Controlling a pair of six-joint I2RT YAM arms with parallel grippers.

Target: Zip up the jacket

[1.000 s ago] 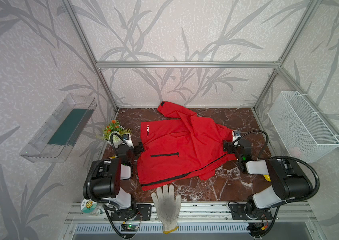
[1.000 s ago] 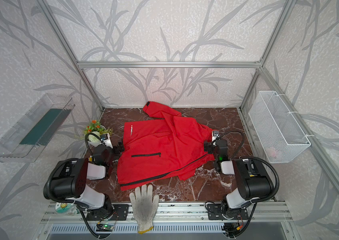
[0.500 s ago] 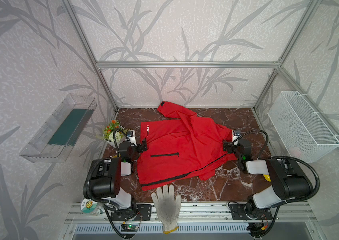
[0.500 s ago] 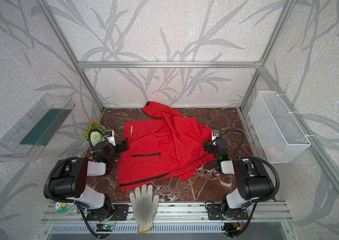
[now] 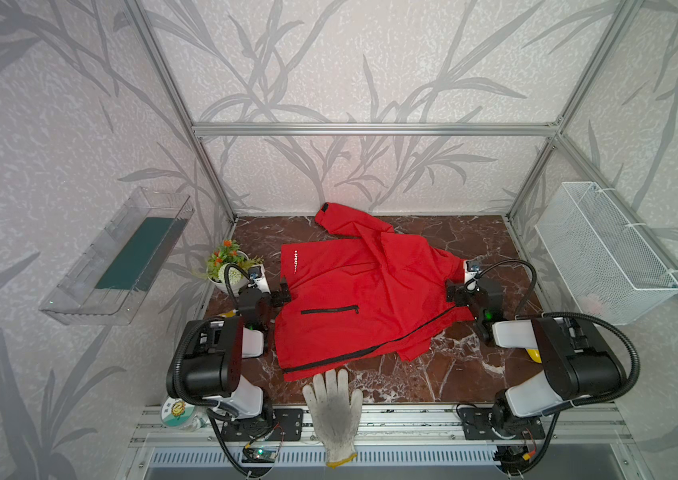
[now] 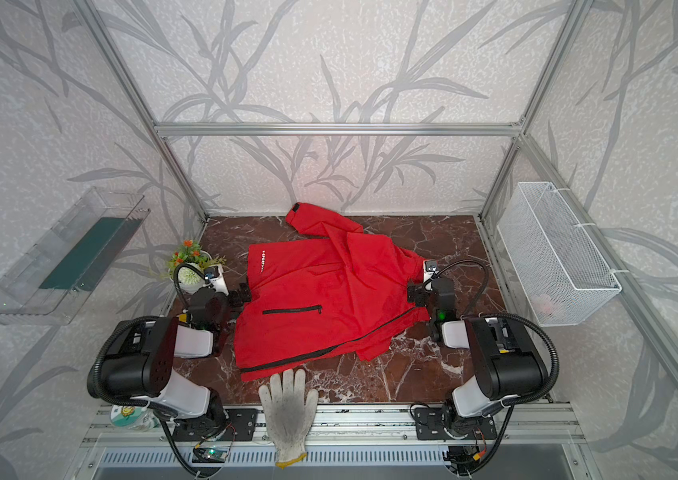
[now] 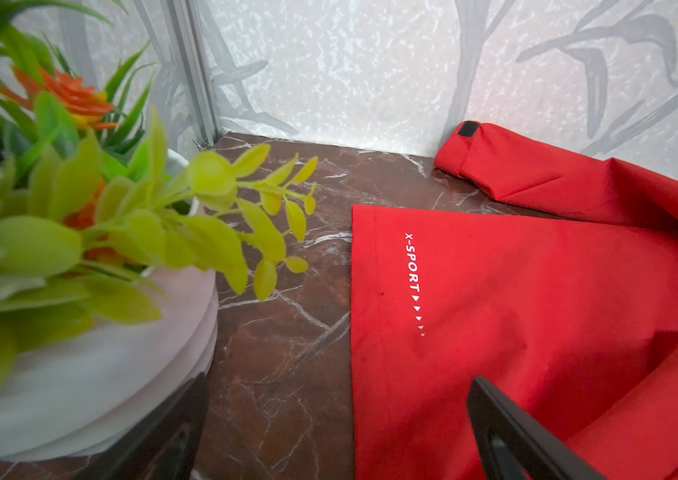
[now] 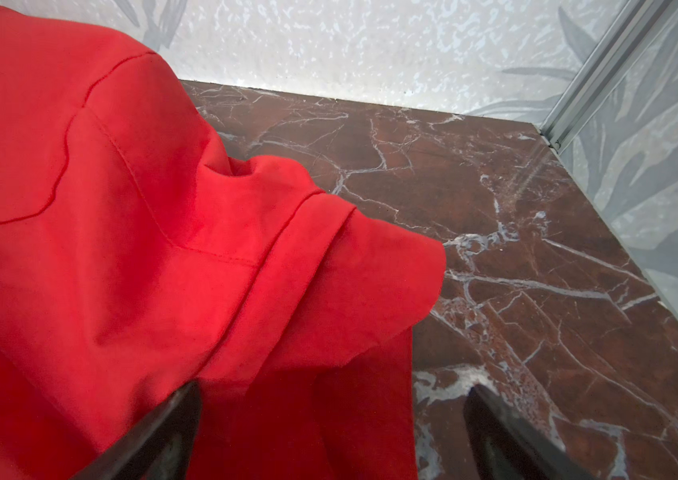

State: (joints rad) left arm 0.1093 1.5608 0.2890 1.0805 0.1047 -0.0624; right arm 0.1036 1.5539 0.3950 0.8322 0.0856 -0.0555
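The red jacket (image 5: 362, 299) lies spread on the marble table, its black front zipper (image 5: 370, 343) running as an open diagonal line near the front edge. White lettering (image 7: 412, 266) marks the hem on the left. My left gripper (image 5: 283, 293) stands open at that left hem; in the left wrist view the left gripper (image 7: 337, 386) straddles the jacket (image 7: 536, 311) edge and bare table. My right gripper (image 5: 453, 291) stands open at the jacket's right side, and in the right wrist view the right gripper (image 8: 334, 390) straddles the jacket (image 8: 121, 249) edge and bare table. Neither holds anything.
A potted plant (image 5: 227, 266) stands just behind my left gripper, close in the left wrist view as the plant (image 7: 79, 232). A white glove (image 5: 333, 403) lies at the front edge, fingers touching the jacket. A wire basket (image 5: 603, 253) hangs on the right wall, a clear tray (image 5: 121, 257) on the left.
My left gripper has shifted slightly toward the back, closer to the jacket's left hem. The right gripper and the jacket have hardly moved.
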